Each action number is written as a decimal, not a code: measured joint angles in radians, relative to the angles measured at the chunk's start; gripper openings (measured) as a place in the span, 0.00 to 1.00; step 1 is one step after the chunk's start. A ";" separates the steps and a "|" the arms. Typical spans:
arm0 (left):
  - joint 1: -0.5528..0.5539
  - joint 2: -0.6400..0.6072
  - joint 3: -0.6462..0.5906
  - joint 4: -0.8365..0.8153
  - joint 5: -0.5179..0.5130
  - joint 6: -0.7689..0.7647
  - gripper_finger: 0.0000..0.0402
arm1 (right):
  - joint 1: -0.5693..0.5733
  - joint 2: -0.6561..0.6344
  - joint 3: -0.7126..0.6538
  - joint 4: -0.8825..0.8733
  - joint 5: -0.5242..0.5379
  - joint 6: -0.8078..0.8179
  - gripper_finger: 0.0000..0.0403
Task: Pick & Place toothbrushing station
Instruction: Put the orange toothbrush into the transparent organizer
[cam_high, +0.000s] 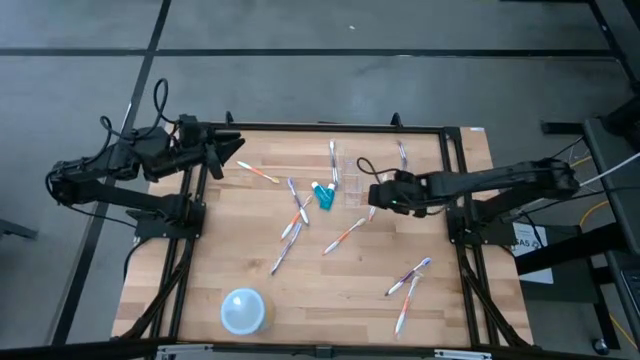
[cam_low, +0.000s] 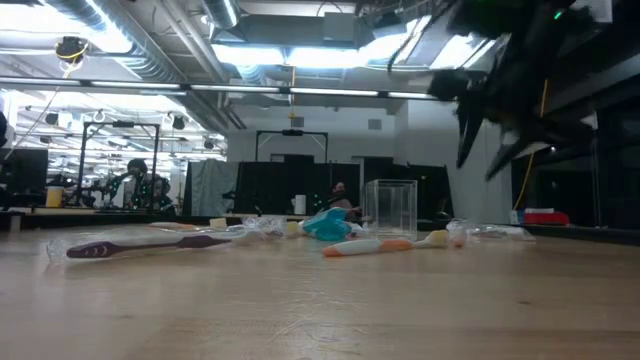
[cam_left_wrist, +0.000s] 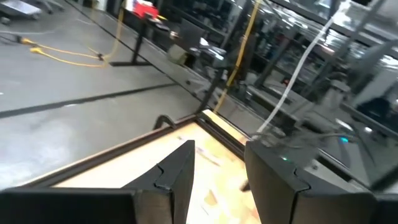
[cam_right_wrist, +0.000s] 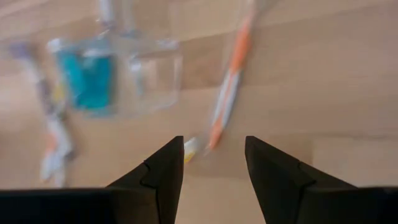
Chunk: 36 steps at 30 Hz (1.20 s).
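A small clear plastic cup (cam_high: 352, 189) stands upright on the wooden table near its middle, with a teal tube (cam_high: 323, 196) lying just left of it. Several thin white toothbrushes lie flat and scattered, among them an orange one (cam_high: 345, 235) and a purple one (cam_high: 410, 275). My right gripper (cam_high: 373, 193) hovers open and empty just right of the cup. Its wrist view shows the cup (cam_right_wrist: 146, 74), the tube (cam_right_wrist: 90, 78) and an orange toothbrush (cam_right_wrist: 227, 93) ahead of the open fingers (cam_right_wrist: 214, 146). My left gripper (cam_high: 235, 148) waits open at the far left corner.
A pale blue round bowl (cam_high: 243, 310) stands near the table's front edge, left of middle. A black frame rail (cam_high: 340, 128) runs along the far edge. Bare wood lies between the bowl and the toothbrushes at the front right (cam_high: 405, 300).
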 joint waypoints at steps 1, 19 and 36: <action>0.000 -0.001 0.000 0.000 0.017 0.000 0.34 | -0.017 0.017 0.000 0.003 -0.003 -0.012 0.43; 0.000 -0.003 0.000 -0.001 0.124 0.010 0.34 | -0.306 0.118 0.000 0.081 -0.007 -0.252 0.43; 0.000 -0.003 0.000 0.002 0.115 0.018 0.34 | -0.376 0.293 0.001 0.161 -0.097 -0.364 0.43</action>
